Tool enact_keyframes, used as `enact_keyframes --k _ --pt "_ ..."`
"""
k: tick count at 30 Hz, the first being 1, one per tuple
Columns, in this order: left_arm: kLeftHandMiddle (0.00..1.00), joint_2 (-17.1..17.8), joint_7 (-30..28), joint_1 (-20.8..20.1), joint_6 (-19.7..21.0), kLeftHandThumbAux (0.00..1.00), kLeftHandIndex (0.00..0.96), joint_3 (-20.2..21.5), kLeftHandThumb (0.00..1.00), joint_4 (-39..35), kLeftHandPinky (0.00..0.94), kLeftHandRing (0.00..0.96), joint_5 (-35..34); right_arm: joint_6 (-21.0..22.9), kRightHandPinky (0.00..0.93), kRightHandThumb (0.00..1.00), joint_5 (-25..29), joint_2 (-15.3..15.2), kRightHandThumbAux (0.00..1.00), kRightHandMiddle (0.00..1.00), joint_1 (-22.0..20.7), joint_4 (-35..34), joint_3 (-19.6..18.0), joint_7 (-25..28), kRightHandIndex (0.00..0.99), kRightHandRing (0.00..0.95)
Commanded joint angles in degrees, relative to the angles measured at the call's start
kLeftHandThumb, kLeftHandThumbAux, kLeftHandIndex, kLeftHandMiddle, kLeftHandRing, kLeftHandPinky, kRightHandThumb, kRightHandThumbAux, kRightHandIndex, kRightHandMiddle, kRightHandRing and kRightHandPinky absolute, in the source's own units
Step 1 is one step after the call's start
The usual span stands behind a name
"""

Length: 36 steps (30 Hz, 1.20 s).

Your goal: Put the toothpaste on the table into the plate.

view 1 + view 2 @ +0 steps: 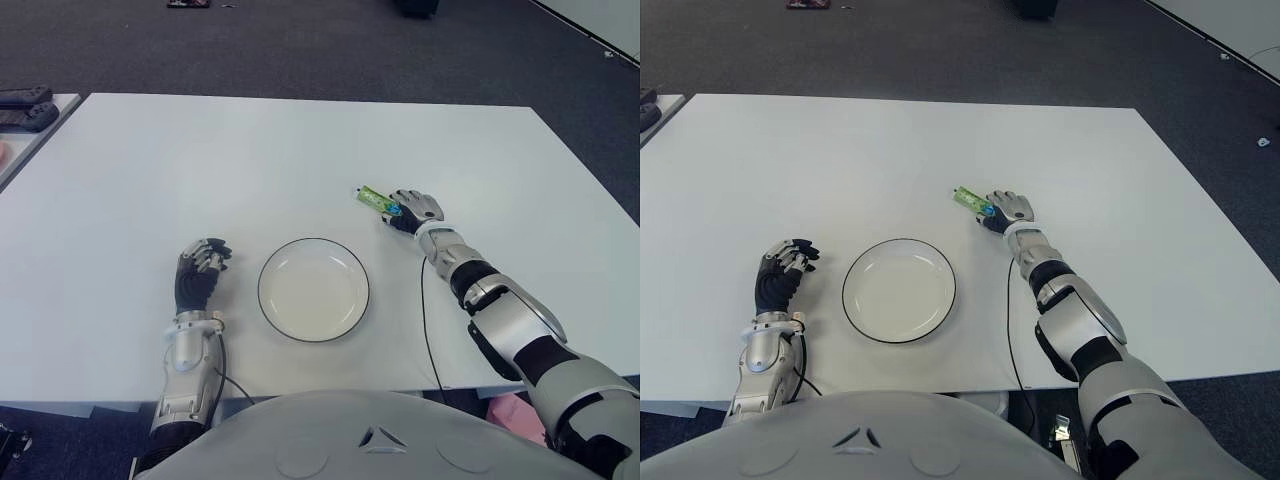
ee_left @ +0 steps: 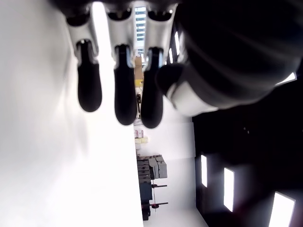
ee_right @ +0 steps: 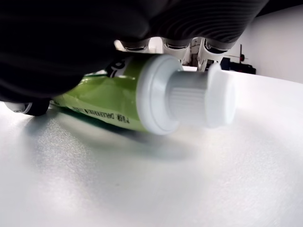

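Toothpaste tube, green with a white cap, lies on the white table in the left eye view, beyond and to the right of the empty plate, with the right hand over its near end. In the right eye view the left hand shows idle just left of the plate. The left wrist view has its fingers mostly curled, holding nothing. In the right wrist view the palm and fingers cover the tube's body while it still lies on the table; the grip is still open, not yet closed around it. A firm hold on the body, clear of the cap, should keep the tube from slipping during the carry.
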Motion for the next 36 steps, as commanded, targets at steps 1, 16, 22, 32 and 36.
enact_keyframes --k 1,16,22,32,36 --pt "0.502 -0.16 -0.76 1.55 1.83 0.724 0.43 0.3 0.707 1.2 0.526 0.502 -0.59 3.04 0.0 0.534 1.3 1.41 0.343 0.0 5.37 4.13 -0.64 2.14 0.0 0.0" --pt "0.496 -0.03 -1.73 1.75 1.92 0.723 0.43 0.38 0.708 0.56 0.507 0.49 -1.47 0.3 0.241 0.587 4.94 2.19 0.572 0.173 7.79 4.25 -4.58 -6.49 0.142 0.186" --pt "0.495 -0.05 -1.67 1.49 2.27 0.723 0.431 0.41 0.708 0.58 0.506 0.486 -1.4 -3.56 0.414 0.679 6.09 1.34 0.657 0.356 8.38 6.09 -6.36 -9.23 0.364 0.364" --pt "0.5 -0.34 -1.34 0.99 2.69 0.722 0.431 0.56 0.709 0.73 0.518 0.492 -1.46 -5.28 0.649 0.835 7.0 1.86 0.68 0.491 8.53 6.12 -8.07 -11.81 0.4 0.645" --pt "0.5 -0.48 -1.33 0.71 2.56 0.722 0.431 0.57 0.709 0.99 0.516 0.493 -1.59 -4.94 0.75 0.84 7.28 2.26 0.681 0.533 8.05 5.65 -8.61 -12.66 0.389 0.721"
